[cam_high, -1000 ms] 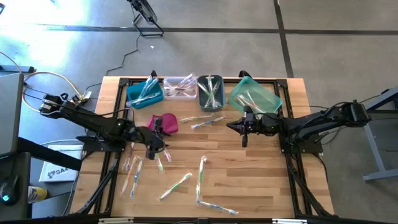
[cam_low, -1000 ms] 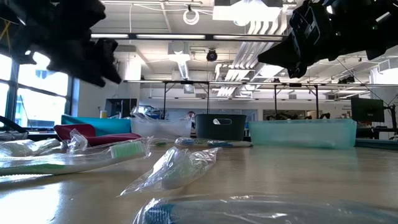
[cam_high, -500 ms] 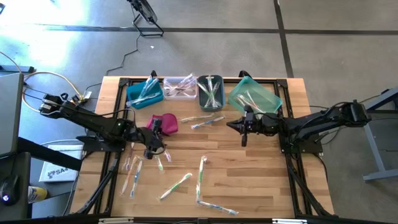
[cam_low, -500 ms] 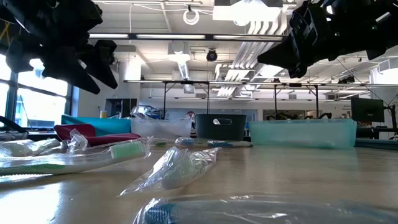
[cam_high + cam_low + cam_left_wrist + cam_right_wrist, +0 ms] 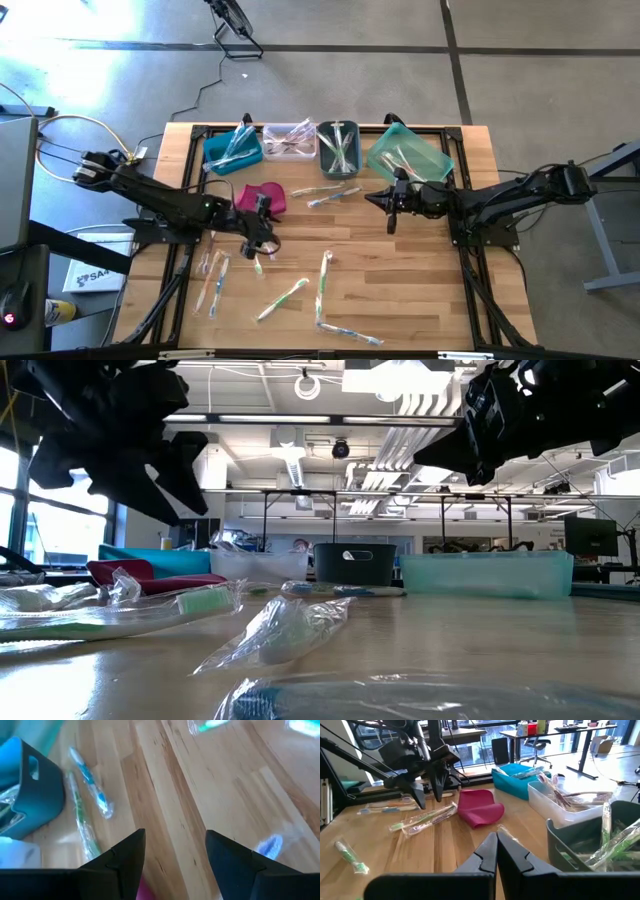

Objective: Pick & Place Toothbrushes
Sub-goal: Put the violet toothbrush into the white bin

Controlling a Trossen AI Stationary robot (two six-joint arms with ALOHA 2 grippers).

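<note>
Thin toothbrushes (image 5: 322,284), each sealed in a crinkled clear plastic sleeve, lie scattered over the near half of a pale wooden-plank tabletop (image 5: 420,290). Their handles are white, green or blue; one close to the low camera shows a green head through its wrapper. More wrapped ones stand in four plastic bins along the far edge: a blue bin (image 5: 232,153), a clear bin (image 5: 289,140), a dark grey bin (image 5: 338,149) and a tilted teal bin (image 5: 410,154). A soft magenta pouch (image 5: 264,197) lies near the blue bin. The left gripper (image 5: 262,243) hovers just beside the pouch, fingers apart and empty. The right gripper (image 5: 391,207) hangs near the teal bin, fingers pressed together, holding nothing.
</note>
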